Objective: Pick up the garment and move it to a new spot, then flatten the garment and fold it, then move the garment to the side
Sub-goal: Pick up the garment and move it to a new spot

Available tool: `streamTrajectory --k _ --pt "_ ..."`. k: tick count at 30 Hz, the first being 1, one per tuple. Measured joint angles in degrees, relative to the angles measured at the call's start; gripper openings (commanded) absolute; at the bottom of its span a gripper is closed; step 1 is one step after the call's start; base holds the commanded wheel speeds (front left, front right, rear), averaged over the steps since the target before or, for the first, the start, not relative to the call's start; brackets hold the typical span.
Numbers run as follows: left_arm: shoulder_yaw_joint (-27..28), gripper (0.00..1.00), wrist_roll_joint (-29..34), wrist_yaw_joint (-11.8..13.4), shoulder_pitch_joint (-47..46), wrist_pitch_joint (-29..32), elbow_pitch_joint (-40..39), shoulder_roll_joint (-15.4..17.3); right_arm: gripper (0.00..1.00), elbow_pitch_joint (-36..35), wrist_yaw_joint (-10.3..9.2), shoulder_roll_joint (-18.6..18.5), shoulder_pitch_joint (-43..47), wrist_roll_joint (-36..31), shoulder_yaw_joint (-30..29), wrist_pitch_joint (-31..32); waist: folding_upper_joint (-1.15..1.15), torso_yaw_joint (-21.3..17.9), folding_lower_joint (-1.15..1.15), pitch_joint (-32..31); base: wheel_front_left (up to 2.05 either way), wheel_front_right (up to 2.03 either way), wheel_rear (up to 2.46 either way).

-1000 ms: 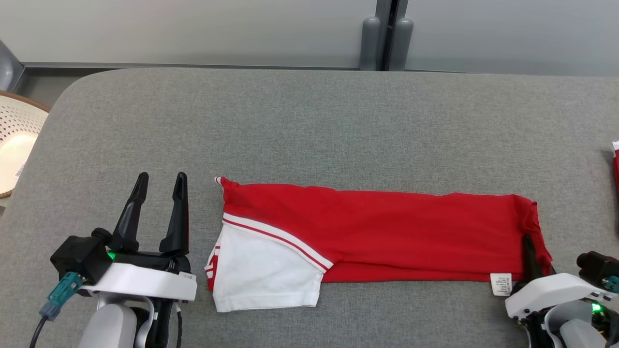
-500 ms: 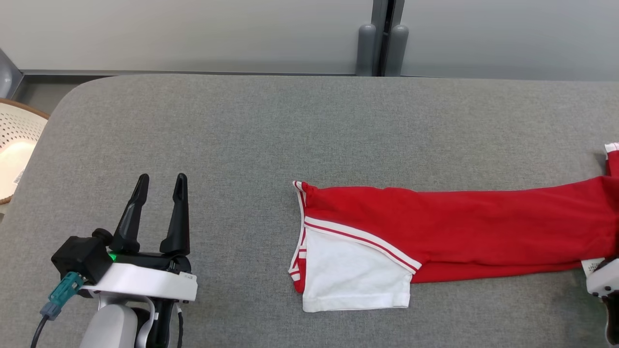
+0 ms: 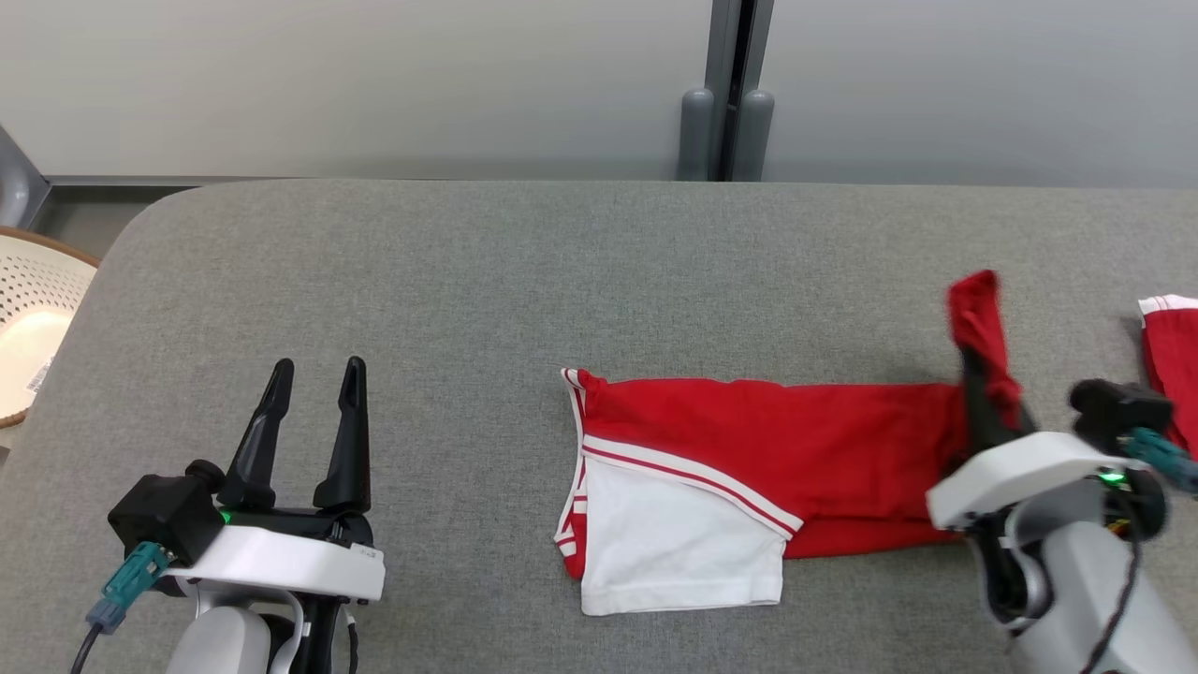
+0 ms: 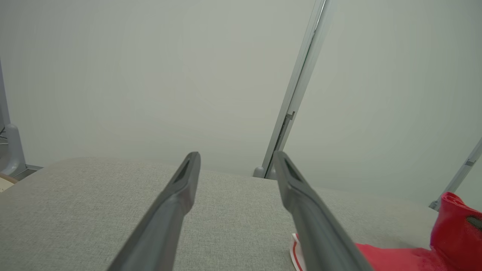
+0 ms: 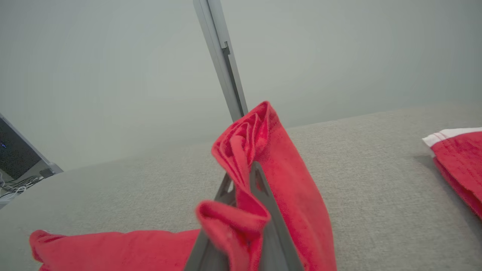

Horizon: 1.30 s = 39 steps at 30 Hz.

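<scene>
Now the right claw point(image 3: 971, 360) is pinching the garment point(image 3: 824, 440) up by its right end; a weak pinch could drop it. Meanwhile the left claw point(image 3: 314, 374) is sitting open.

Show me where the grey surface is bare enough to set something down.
Bare: the wide band of the grey surface between the red shirt and its far edge, and the stretch between the left gripper and the shirt's white sleeve. Crowded: the right end, where the right gripper pinches the shirt's raised end close beside a second red garment.
</scene>
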Motion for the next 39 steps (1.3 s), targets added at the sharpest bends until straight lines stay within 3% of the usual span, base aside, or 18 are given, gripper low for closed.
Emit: streamTrajectory --k 7,12,21,28,29,30,31,34,39 --pt "-0.33 1.00 -0.13 0.00 0.46 0.00 0.23 0.00 0.00 -8.04 0.00 4.19 2.25 5.20 9.61 5.32 0.00 0.48 0.00 -1.03 0.00 0.00 0.00" --pt "-1.38 1.00 -0.19 0.00 0.52 0.00 0.24 -0.29 0.00 -8.14 0.00 4.57 3.47 9.96 17.30 6.16 0.00 1.67 0.00 -0.89 0.00 0.00 0.00" --pt "-2.00 1.00 -0.74 0.00 0.04 0.00 0.70 -0.70 0.00 -1.97 -0.01 4.65 0.38 18.87 27.35 1.62 0.00 4.37 0.00 1.31 0.00 0.00 0.00" --pt "-2.35 1.00 -0.76 0.00 -0.02 0.00 1.29 -1.14 0.00 3.98 -0.01 4.58 -2.56 22.12 34.55 -1.69 0.00 5.91 0.00 2.30 0.00 0.00 0.00" --pt "-2.43 1.00 -0.76 0.00 -0.05 0.00 1.30 -1.21 0.41 4.01 -0.01 4.56 -2.75 22.79 35.98 -2.04 0.00 6.03 0.00 2.37 0.00 0.00 0.00" --pt "-2.47 1.00 -0.76 0.00 -0.12 0.00 1.34 -1.30 0.93 3.70 -0.01 4.55 -2.87 23.91 37.56 -2.23 0.00 6.13 0.00 2.46 0.00 0.00 0.00" --pt "-2.46 1.00 -0.77 0.00 -0.18 0.00 1.40 -1.35 1.00 3.18 -0.01 4.57 -2.96 25.05 39.51 -2.36 0.00 6.20 0.00 2.52 0.00 0.00 0.00" --pt "-2.40 1.00 -0.78 0.00 -0.21 0.00 1.56 -1.56 1.00 2.09 -0.01 4.75 -3.39 26.98 44.23 -2.74 0.00 6.22 0.00 2.51 0.00 0.00 0.00" --pt "-1.64 1.00 -0.87 0.00 -0.20 0.00 1.79 -1.76 1.00 2.65 -0.01 4.71 -4.36 29.45 47.07 -4.39 0.00 5.59 0.00 2.33 0.00 0.00 0.00"
